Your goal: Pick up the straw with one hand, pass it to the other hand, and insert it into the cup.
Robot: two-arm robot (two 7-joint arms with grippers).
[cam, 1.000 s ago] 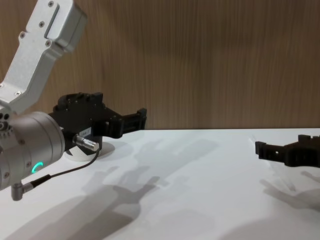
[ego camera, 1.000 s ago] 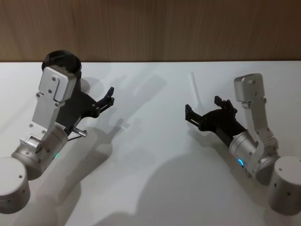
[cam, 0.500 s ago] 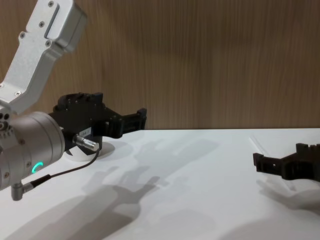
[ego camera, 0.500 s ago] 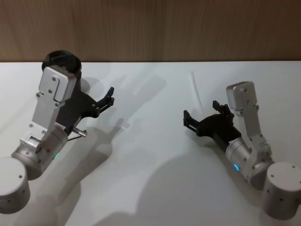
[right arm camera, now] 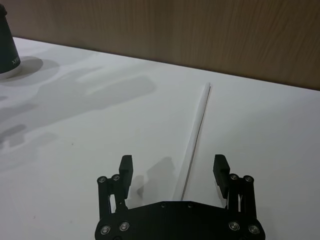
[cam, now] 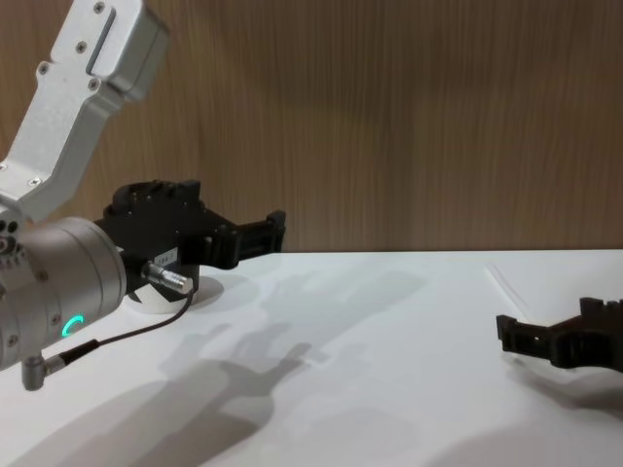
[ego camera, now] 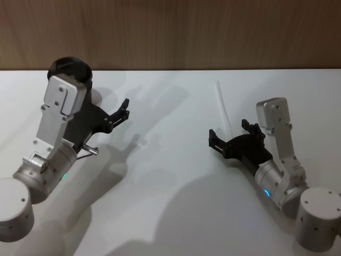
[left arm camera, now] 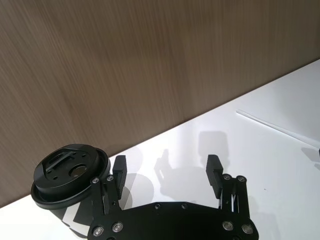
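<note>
On the right side of the white table (ego camera: 170, 181), the straw (ego camera: 221, 104) is lying flat, not yet lifted. The right gripper (ego camera: 228, 131) is hovering low over its near end, jaws spread wide, with the tube running between them. The left gripper (ego camera: 126, 108) is hanging just beside the lidded black paper cup (ego camera: 69, 68) at the far left, its jaws also spread. By my judgement the pickup is only beginning; grasp, handover and insertion are all remaining.

Cup (ego camera: 69, 68) mostly hidden behind left arm (ego camera: 57, 114), straw (ego camera: 221, 102) near end under right gripper (ego camera: 228, 130), right gripper cropped in chest view
</note>
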